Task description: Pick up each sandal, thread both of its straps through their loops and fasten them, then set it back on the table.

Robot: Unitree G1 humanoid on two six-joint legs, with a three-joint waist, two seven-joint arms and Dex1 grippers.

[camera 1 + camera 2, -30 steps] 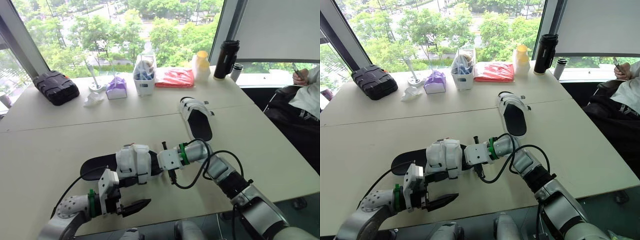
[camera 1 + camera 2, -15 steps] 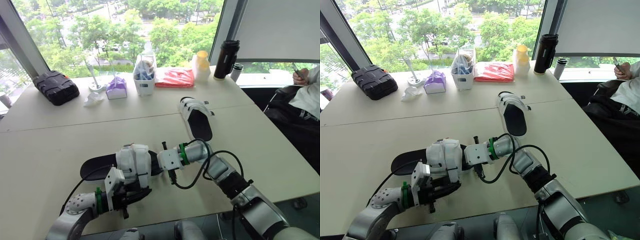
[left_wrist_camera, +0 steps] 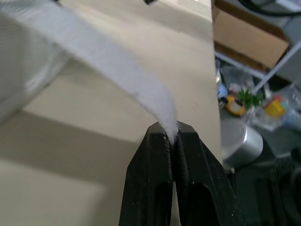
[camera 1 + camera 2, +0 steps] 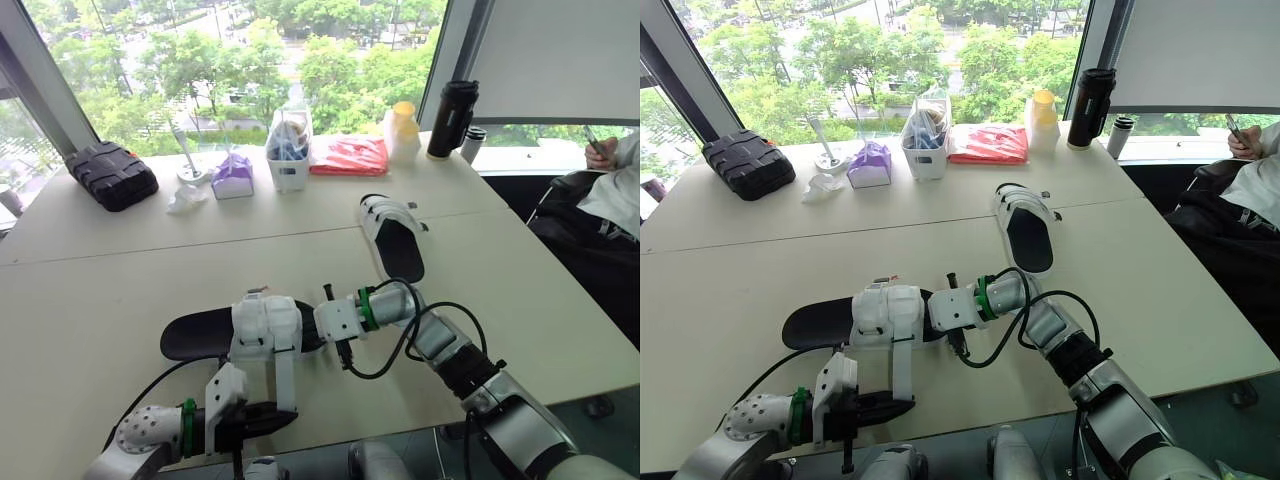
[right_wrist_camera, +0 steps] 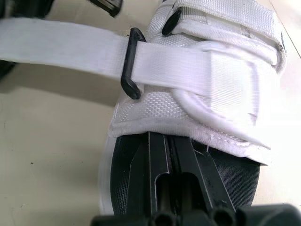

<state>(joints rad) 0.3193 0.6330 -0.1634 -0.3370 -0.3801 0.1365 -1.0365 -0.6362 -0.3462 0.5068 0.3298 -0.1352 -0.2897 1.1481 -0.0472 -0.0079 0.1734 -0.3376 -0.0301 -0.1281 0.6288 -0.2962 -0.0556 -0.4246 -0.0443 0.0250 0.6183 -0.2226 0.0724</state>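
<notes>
One strap [image 3: 117, 75] runs from the near sandal [image 4: 200, 332] to the front edge of the surface [image 4: 100, 290], pinched in the left hand [image 3: 174, 129]; right hand [image 5: 170, 143], seemingly closed, inside that sandal.

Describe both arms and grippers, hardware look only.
Both arms are silver-grey metal segments with a green ring at the wrist and a white boxy module ahead of it. The left arm trails a black cable. The right arm carries a looping black cable and a black section further up. The left gripper and right gripper are matte black.
</notes>
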